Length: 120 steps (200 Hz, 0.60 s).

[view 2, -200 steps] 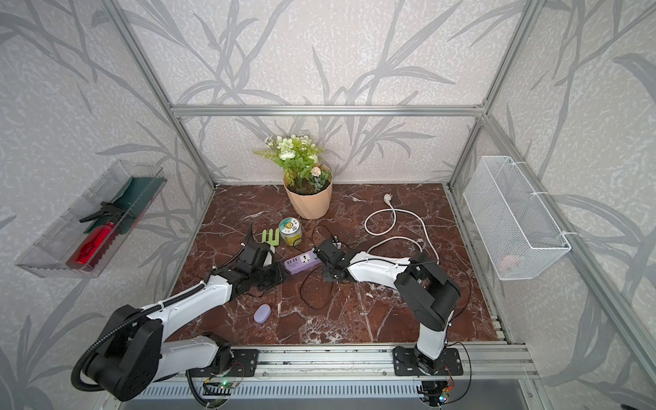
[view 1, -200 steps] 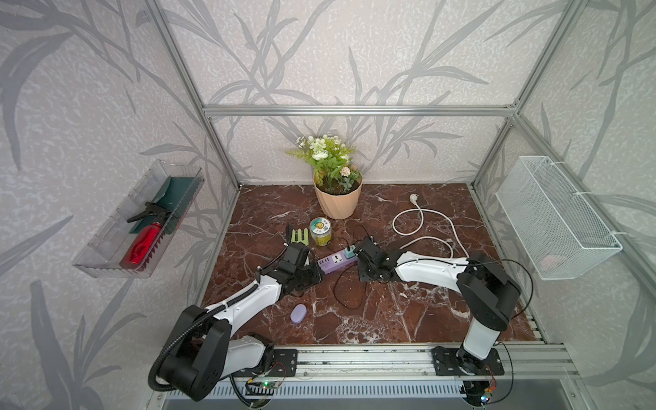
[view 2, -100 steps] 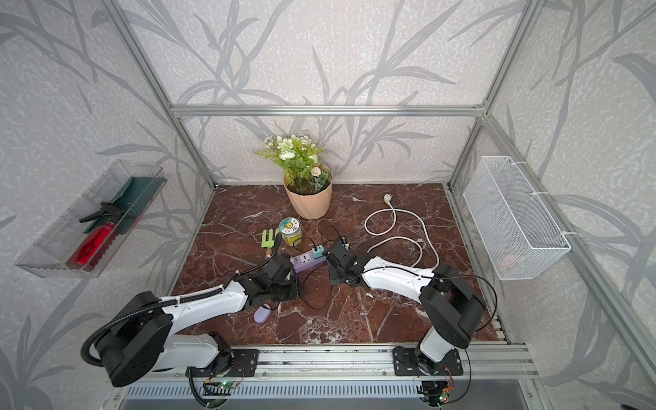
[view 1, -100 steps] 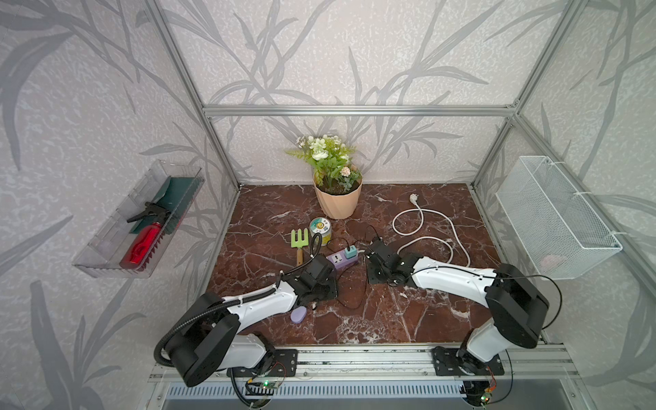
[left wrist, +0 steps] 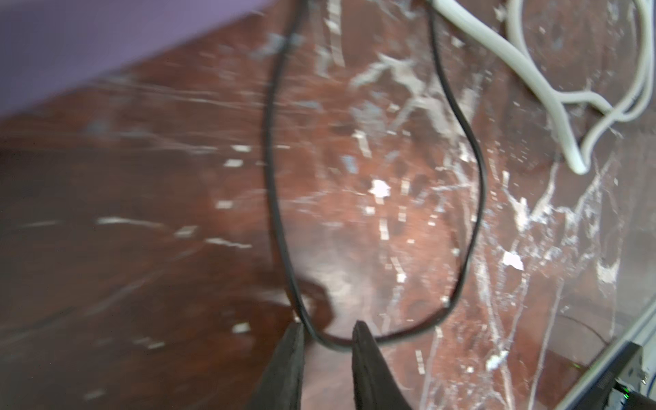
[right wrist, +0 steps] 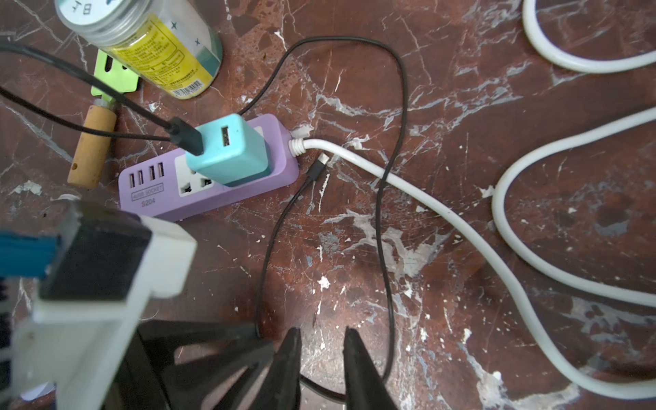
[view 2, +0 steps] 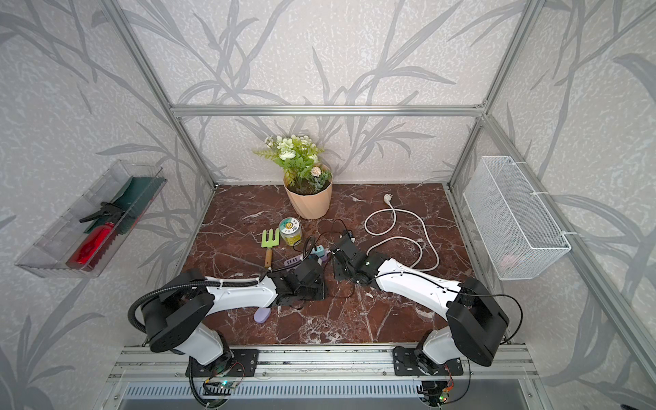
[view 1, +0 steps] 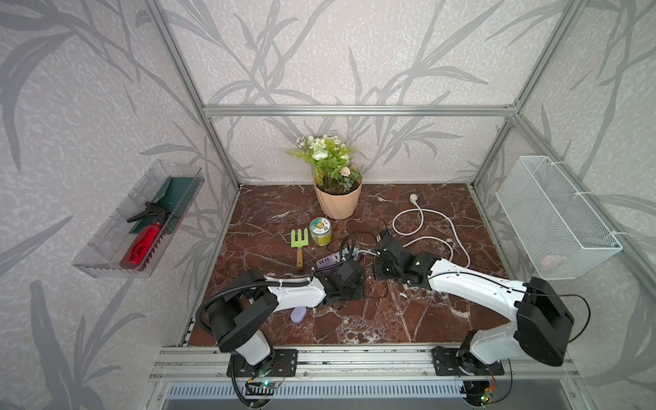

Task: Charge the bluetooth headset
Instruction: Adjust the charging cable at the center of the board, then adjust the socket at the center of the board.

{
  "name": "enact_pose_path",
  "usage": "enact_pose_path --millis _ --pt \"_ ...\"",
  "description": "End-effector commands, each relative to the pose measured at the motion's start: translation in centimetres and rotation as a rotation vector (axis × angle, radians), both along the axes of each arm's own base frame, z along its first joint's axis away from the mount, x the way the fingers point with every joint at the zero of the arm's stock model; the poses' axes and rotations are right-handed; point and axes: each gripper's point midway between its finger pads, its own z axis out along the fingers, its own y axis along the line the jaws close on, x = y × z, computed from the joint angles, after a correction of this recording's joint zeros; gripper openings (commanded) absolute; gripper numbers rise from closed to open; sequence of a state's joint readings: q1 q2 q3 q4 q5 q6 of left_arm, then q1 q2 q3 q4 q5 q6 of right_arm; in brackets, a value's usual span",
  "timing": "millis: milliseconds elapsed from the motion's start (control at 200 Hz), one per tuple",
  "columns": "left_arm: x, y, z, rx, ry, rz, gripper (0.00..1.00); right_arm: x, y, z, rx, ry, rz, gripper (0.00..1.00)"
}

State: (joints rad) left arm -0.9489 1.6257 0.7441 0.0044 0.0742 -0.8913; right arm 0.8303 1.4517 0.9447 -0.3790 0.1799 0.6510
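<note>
Jaws on your left gripper (left wrist: 328,333) and right gripper (right wrist: 321,337): slightly parted, empty, the left low over the black cable (left wrist: 270,170), the right higher up, likely chasing its plug (right wrist: 319,165) for the bluetooth headset (view 1: 297,316).

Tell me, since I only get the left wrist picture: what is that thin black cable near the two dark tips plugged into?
Observer: The right wrist view shows the black cable plugged into a teal charger cube, which sits in a purple power strip.
Operator: And its other end?
Observer: Its small free connector lies loose on the marble floor, beside the strip's white cord.
Operator: Where is the headset, then?
Observer: In both top views the lavender bluetooth headset lies near the front, partly hidden under the left arm, well apart from that connector.
</note>
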Motion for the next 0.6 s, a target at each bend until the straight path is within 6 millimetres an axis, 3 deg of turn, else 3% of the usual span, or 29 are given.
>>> enact_pose_path --millis 0,135,325,395,500,595 --pt "-0.3 -1.9 0.9 -0.007 -0.016 -0.023 0.26 0.7 0.2 -0.1 -0.015 -0.014 0.024 0.27" --pt "-0.5 -1.9 2.1 -0.041 -0.027 -0.015 0.26 2.3 2.1 -2.3 -0.026 0.032 0.057 0.28" --pt "-1.1 -0.2 7.4 -0.106 -0.102 -0.001 0.27 4.8 5.2 -5.2 -0.048 0.093 0.092 0.28" --pt "-1.0 1.3 9.4 -0.098 -0.146 0.022 0.27 5.7 6.0 -5.9 -0.041 0.091 0.085 0.28" --pt "-0.4 5.2 11.4 -0.048 -0.228 0.125 0.28 6.8 6.5 -6.6 -0.050 0.082 0.058 0.28" --pt "0.0 9.0 11.9 -0.028 -0.242 0.210 0.29 7.7 6.6 -7.2 -0.064 0.069 0.033 0.29"
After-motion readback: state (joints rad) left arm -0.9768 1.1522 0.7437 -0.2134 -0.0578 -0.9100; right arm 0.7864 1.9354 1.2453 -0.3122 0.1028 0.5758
